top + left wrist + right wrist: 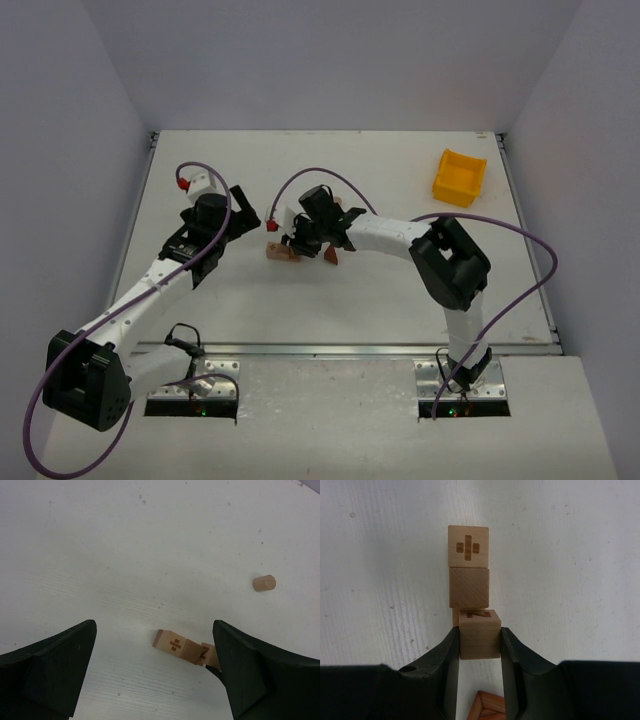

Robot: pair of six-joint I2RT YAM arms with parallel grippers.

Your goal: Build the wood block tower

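Pale wooden cubes lie in a short row on the table: one marked with a division sign, then a plain one (469, 587). My right gripper (480, 632) is shut on a third cube with a Z mark (480, 639), at the near end of that row. A sliver of another pale block (455, 617) shows behind it. A reddish-brown wedge piece (490, 709) lies below the jaws. The same row (175, 645) lies on the table beyond the wide-open fingers of my left gripper (154, 625), touching neither. From above, the blocks (280, 252) sit between both grippers.
A small wooden cylinder (264, 583) stands upright apart from the row. A yellow plastic bin (458, 177) stands at the back right of the white table (400, 300). Walls close in the table's far and side edges.
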